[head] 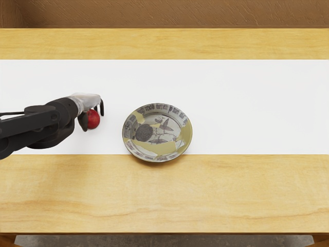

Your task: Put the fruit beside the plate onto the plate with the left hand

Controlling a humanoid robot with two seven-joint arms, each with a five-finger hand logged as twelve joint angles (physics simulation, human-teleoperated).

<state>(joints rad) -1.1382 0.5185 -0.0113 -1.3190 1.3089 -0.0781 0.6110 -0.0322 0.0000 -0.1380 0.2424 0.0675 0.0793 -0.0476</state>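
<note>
Pale wood made up the surface (pixel 164 195), its grain running side to side. A broad white strip (pixel 247 103) lay across its middle from edge to edge. Behind the far edge stood a brown wall (pixel 164 13).

Near the middle of the strip sat the plate (pixel 187 135), round and shallow, lying flat. Its near rim reached just past the strip's border onto the wood. Its inner face showed fully: dark grey drawn figures, one a round dark blot left of centre, olive-yellow patches, and a band of dark lettering round the rim, too small to read. Only that pattern showed inside it.

The fruit (pixel 93 119) was small, round and glossy red. It was over the strip to the left of the plate, near it yet apart, with bare white between the two. Its kind could not be told.

The left arm (pixel 36 126), dark grey, came in from the left edge. The left hand (pixel 88 109), pale on its back, was over the fruit and clasped it. Dark fingers (pixel 101 108) curled down past its right side, and the thumb (pixel 82 123) pressed at its lower left. Whether the fruit rested on the strip or hung just above it could not be told.
</note>
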